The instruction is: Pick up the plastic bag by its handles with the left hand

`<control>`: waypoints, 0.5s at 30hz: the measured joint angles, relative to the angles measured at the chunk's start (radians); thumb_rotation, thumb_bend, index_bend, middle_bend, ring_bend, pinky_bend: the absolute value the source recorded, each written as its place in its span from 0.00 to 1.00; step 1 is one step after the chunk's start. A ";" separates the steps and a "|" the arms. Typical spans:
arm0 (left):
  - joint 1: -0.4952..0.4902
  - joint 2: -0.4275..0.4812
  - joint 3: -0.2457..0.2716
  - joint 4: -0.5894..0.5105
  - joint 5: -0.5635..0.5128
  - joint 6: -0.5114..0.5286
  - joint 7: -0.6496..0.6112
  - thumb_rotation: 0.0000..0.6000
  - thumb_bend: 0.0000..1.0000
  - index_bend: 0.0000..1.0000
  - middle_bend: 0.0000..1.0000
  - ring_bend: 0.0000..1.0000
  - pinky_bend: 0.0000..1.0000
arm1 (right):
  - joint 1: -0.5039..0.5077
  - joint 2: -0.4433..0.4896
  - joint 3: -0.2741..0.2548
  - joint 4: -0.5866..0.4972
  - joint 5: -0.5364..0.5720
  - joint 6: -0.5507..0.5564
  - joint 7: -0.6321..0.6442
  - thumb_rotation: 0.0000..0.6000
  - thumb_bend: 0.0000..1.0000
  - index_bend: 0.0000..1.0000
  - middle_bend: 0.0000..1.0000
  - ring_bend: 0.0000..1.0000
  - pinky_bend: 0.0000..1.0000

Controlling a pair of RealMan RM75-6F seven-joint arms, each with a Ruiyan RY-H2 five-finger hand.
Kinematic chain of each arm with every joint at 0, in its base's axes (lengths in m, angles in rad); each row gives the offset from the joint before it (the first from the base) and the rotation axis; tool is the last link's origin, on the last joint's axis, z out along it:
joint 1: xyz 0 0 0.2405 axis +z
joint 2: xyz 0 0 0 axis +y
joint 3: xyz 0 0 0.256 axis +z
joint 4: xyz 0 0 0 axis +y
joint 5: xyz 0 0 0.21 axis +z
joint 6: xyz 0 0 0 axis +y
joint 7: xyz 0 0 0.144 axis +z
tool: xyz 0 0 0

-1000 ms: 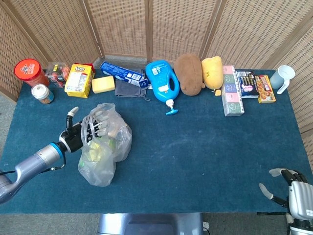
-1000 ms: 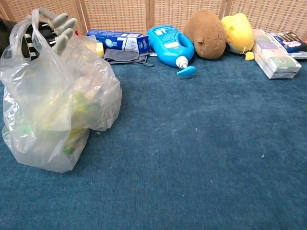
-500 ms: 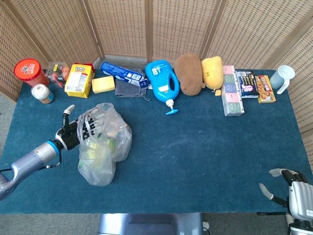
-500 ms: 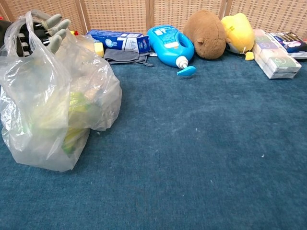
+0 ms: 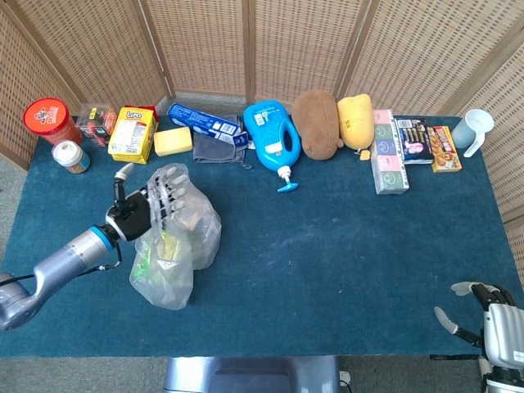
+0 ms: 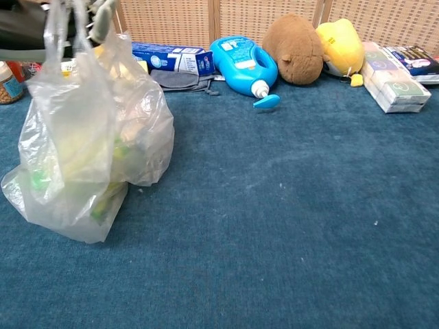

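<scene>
Plastic bag (image 5: 176,237) clear, glossy, crinkly; table (image 5: 327,254) matt cloth.

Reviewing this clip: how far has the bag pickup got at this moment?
Done: the left robot hand has its fingers through the handles of the plastic bag. In hand: the handles are drawn taut upward in the chest view, so the lift looks begun. Left: the bag's bottom seems to rest on the table, so it is not clear of it yet. The right robot hand sits idle.
</scene>
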 measured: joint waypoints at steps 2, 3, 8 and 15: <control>-0.013 -0.013 -0.011 -0.009 0.000 -0.004 -0.006 0.00 0.29 0.24 0.33 0.34 0.46 | -0.002 0.000 0.000 0.002 0.000 0.004 0.003 0.29 0.24 0.43 0.48 0.40 0.28; -0.021 -0.019 -0.016 -0.013 0.001 -0.006 -0.008 0.00 0.29 0.24 0.33 0.34 0.47 | -0.004 0.000 0.000 0.003 0.000 0.007 0.006 0.29 0.24 0.43 0.48 0.40 0.28; -0.051 -0.043 -0.033 -0.032 0.010 -0.016 -0.031 0.00 0.33 0.29 0.42 0.43 0.55 | -0.012 0.003 -0.002 0.006 -0.002 0.018 0.015 0.28 0.25 0.43 0.48 0.40 0.28; -0.082 -0.063 -0.051 -0.051 0.012 -0.019 -0.050 0.00 0.44 0.38 0.53 0.57 0.67 | -0.019 0.004 -0.004 0.007 -0.006 0.029 0.022 0.29 0.24 0.43 0.48 0.40 0.28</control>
